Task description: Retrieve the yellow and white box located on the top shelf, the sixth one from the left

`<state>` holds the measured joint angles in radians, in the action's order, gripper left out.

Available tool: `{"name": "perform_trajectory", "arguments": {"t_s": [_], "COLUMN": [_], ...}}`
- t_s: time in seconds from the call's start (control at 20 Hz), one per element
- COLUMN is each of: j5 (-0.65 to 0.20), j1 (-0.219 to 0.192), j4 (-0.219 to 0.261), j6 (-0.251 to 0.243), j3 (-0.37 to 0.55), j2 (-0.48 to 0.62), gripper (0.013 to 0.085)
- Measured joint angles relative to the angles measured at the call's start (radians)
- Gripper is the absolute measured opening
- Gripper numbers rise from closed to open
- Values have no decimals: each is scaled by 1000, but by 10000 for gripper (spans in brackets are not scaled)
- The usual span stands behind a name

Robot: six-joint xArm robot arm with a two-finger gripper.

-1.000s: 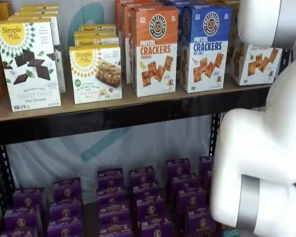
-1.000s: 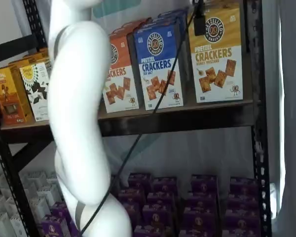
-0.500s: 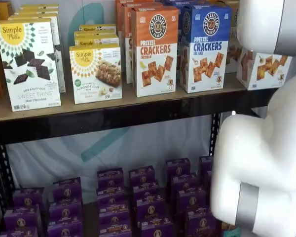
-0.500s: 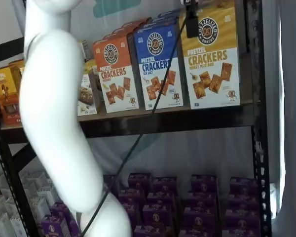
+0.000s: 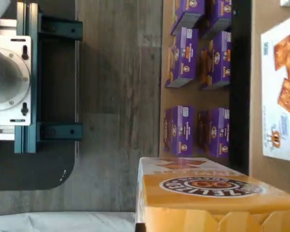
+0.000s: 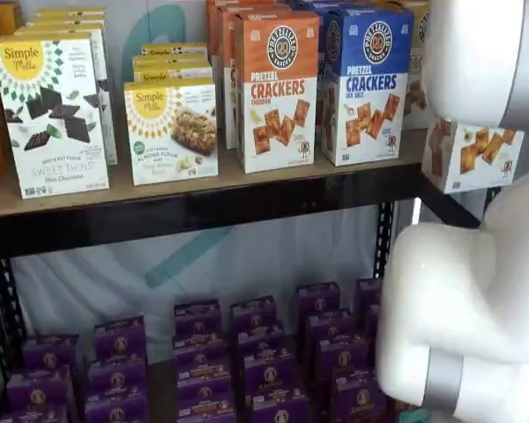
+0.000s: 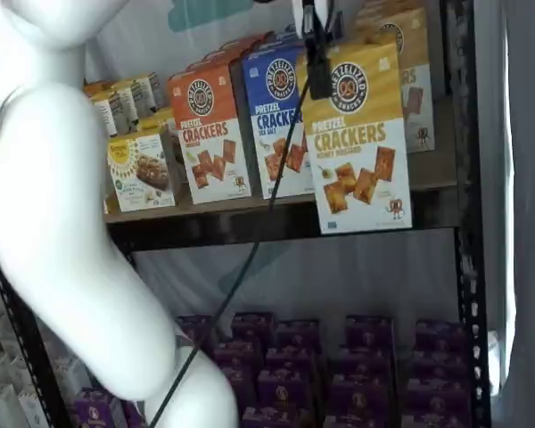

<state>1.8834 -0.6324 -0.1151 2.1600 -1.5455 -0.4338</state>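
The yellow and white box (image 7: 357, 134) hangs clear of the top shelf (image 7: 250, 203), in front of its edge and slightly tilted. My gripper (image 7: 317, 71) comes down from above and is shut on the box's upper part, with a cable beside it. In a shelf view only the box's white lower front (image 6: 472, 154) shows under the white arm, beside the shelf board (image 6: 203, 189). The wrist view shows the box's yellow top with the round logo (image 5: 208, 191) close up.
Orange (image 6: 278, 88) and blue (image 6: 366, 84) Pretzel Crackers boxes and white Simple Mills boxes (image 6: 170, 130) stand on the top shelf. A similar yellow box (image 7: 410, 71) stays behind the held one. Purple boxes (image 6: 256, 352) fill the lower shelf. The white arm (image 7: 62, 223) and a black upright (image 7: 464, 250) crowd the sides.
The yellow and white box has come forward off the shelf and lower, held in the gripper. The arm has swung with it, uncovering the Simple Mills boxes in one shelf view.
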Motion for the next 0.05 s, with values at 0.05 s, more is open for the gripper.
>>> {"name": "perform_trajectory", "arguments": {"t_s": [0.05], "j5": [-1], "j1": [9], "j4": [2], "j6": [-8], "j3": [19], "j2": [-14], "gripper": [610]}}
